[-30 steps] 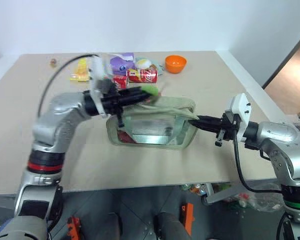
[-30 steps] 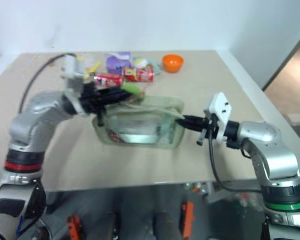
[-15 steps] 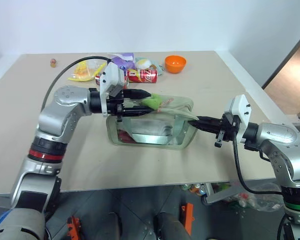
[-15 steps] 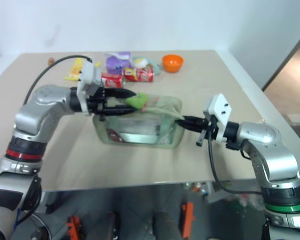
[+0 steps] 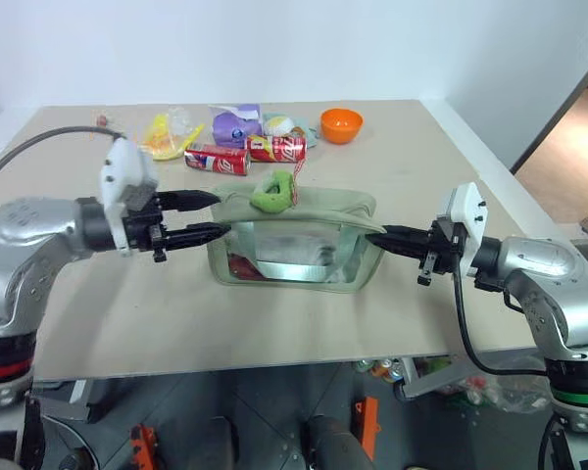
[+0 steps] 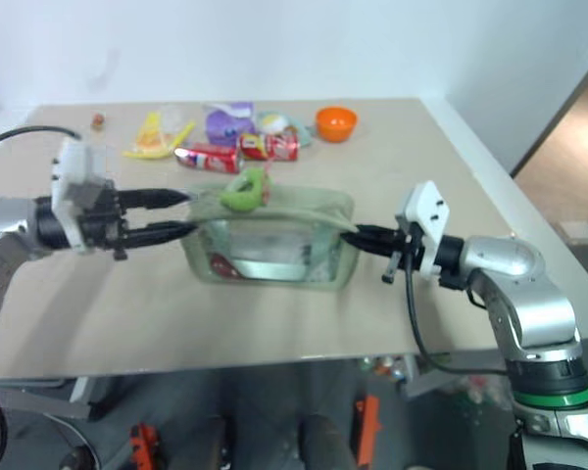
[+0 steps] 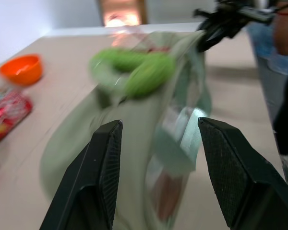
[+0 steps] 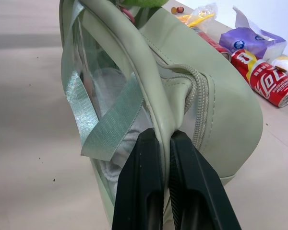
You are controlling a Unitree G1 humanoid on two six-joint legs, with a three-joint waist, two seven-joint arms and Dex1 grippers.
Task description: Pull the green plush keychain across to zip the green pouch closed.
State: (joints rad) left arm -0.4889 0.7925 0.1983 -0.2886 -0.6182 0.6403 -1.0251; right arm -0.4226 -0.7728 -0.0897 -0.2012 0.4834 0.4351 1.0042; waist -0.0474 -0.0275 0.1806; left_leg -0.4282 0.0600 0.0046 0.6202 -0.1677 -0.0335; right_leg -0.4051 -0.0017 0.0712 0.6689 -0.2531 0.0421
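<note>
Left eye view, beige table (image 5: 304,313) (cluttered far edge), white wall (image 5: 294,39)

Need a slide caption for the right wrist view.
Right gripper shut on the green pouch end seam, soda cans behind.

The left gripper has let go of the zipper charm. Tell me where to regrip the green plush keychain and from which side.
Pinch the fuzzy body of the green plush keychain, coming level from the robot's left. It lies atop the green pouch, and the open left gripper already faces it.
</note>
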